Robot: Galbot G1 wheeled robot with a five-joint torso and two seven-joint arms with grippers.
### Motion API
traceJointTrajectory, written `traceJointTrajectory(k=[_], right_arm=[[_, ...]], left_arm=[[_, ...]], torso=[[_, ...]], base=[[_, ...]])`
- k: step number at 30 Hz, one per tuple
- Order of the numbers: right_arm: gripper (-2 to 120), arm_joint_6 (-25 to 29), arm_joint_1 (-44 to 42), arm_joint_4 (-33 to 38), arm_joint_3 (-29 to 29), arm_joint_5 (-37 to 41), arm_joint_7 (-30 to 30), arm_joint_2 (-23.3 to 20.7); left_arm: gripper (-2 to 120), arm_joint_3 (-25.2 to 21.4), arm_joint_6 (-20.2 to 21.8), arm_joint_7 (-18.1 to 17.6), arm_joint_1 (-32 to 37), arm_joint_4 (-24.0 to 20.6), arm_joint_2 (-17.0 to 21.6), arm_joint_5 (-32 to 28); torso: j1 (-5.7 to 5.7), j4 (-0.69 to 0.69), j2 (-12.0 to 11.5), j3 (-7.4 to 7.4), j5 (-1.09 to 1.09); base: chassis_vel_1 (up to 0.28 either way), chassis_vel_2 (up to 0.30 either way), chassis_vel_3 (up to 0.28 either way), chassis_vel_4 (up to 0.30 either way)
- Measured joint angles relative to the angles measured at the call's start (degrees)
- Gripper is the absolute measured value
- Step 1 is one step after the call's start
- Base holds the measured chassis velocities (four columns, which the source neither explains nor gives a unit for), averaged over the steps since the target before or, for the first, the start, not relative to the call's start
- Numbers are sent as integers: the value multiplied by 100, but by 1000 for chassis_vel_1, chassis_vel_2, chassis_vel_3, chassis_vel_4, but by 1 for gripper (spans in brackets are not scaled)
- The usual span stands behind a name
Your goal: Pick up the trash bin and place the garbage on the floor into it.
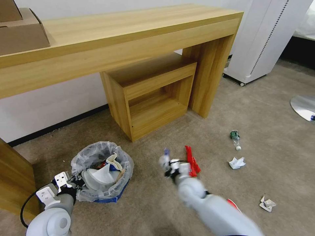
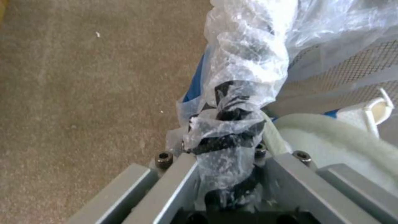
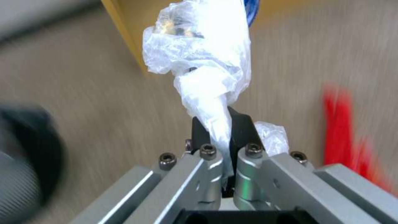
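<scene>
The blue trash bin (image 1: 111, 193) stands on the carpet at the lower left, its clear bag (image 1: 95, 152) overhanging the rim and white slippers (image 1: 100, 177) inside. My left gripper (image 1: 73, 184) is shut on the bag-covered rim (image 2: 232, 93), with a slipper (image 2: 331, 137) just beside it. My right gripper (image 1: 168, 165), blurred, is over the carpet right of the bin and shut on a crumpled clear plastic wrapper (image 3: 203, 71). A red wrapper (image 1: 192, 160) lies on the floor just beyond it, as a red blur (image 3: 344, 124) in the right wrist view. A green-labelled bottle (image 1: 235, 139), crumpled white paper (image 1: 237, 162) and another crumpled scrap (image 1: 267, 203) lie to the right.
A long wooden desk (image 1: 131, 36) spans the back, with a low wooden cubby (image 1: 151, 95) under it and cardboard boxes (image 1: 19, 31) on top. A white wheeled unit (image 1: 262, 39) and a silver chair base (image 1: 303, 106) are at the right. A wooden panel (image 1: 14, 183) stands at the left.
</scene>
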Motion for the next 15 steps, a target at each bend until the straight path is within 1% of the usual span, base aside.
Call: traceJointTrajectory(k=[1,3,4,6,7,9,11,12,15], right_arm=[[0,189,-22,394,120,-223,-146,-248],[0,442,77,1095,146,-440,-359,-637],[0,442,77,1095,146,-440,-359,-637],[0,584,304,1643,15,-407,-551,-883],[0,624,408,1803,-68,-374,-635,-950],[0,662,520,1932,-151,-326,-752,-1010],[0,805,1010,2156,-584,-162,-1023,-1112],[0,805,1010,2156,-584,-162,-1023,-1112],[0,770,1662,2236,-1385,180,-1052,-1055]], left_arm=[[0,10,-1,-1,-5,8,-11,16],[0,37,-1,-2,-9,8,-32,31],[0,37,-1,-2,-9,8,-32,31],[0,46,-1,-4,-10,-15,-41,39],[0,48,-1,-4,-9,-30,-43,39],[0,48,-1,-5,-6,-47,-45,39],[0,49,7,-14,4,-93,-51,40],[0,49,7,-14,4,-93,-51,40],[0,55,23,-25,13,-156,-86,51]], torso=[[0,1,0,0,-1],[0,2,1,0,-1],[0,2,1,0,-1],[0,2,1,0,-3],[0,2,1,0,-2],[0,3,1,0,-3],[0,2,1,0,-2],[0,2,1,0,-2],[0,3,1,1,-3]], base=[[0,0,0,0],[0,0,0,0],[0,0,0,0],[0,0,0,0],[0,0,0,0],[0,0,0,0],[0,0,0,0],[0,0,0,0],[0,0,0,0]])
